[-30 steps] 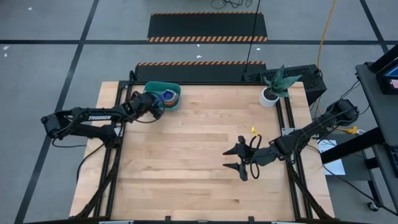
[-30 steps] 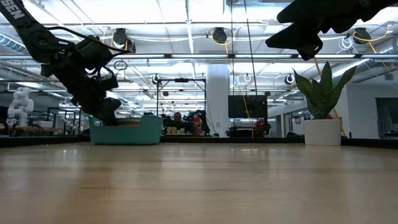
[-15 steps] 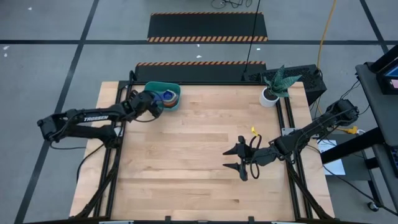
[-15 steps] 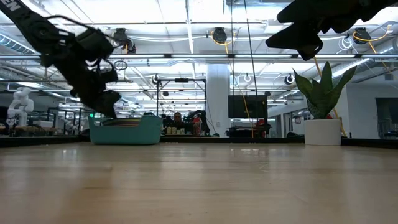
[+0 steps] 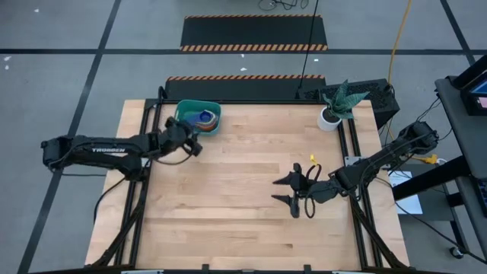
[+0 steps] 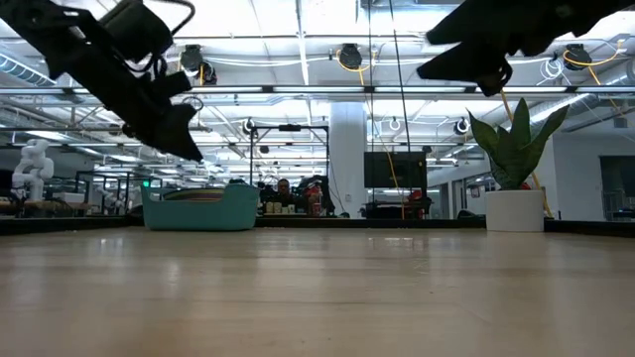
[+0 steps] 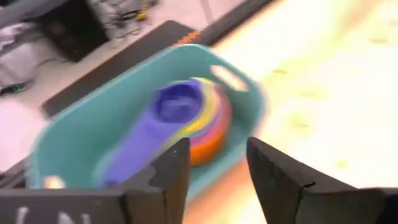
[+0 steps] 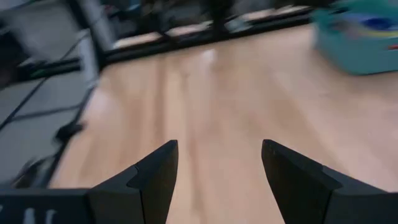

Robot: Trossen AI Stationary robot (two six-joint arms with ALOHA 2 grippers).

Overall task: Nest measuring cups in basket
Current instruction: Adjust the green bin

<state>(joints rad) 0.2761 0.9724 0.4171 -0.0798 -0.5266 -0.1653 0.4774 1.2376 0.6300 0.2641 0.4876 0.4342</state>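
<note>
- the measuring cups (image 7: 193,118) sit nested in one stack inside the basket (image 7: 93,124), toward its end nearer the table's middle; the left wrist view shows a blue-violet cup on top with its flat handle lying across the basket floor, and yellow, green, orange and red rims ringed below it.
- the high view shows the same stack only as a small patch of mixed colour in the teal basket (image 5: 184,112), which stands at the table's far edge on the left side.
- in the low view the basket (image 6: 203,208) shows its teal wall; a bit of the cups inside shows above it.
- the left gripper (image 5: 195,144) hangs above the wood just beside the basket's near side, apart from it; the left wrist view shows its two dark fingers (image 7: 177,171) parted with nothing between them.
- the right gripper (image 5: 288,190) hovers over the table's right-middle, well apart from the basket; its fingers (image 8: 155,171) are spread wide and empty over bare wood.
- a small yellow bit (image 5: 310,159) hangs on the right arm's cable loop; what it is cannot be told.
- a potted plant (image 5: 335,106) in a white pot stands at the far right corner, and the low view shows its tall leaves (image 6: 516,139).
</note>
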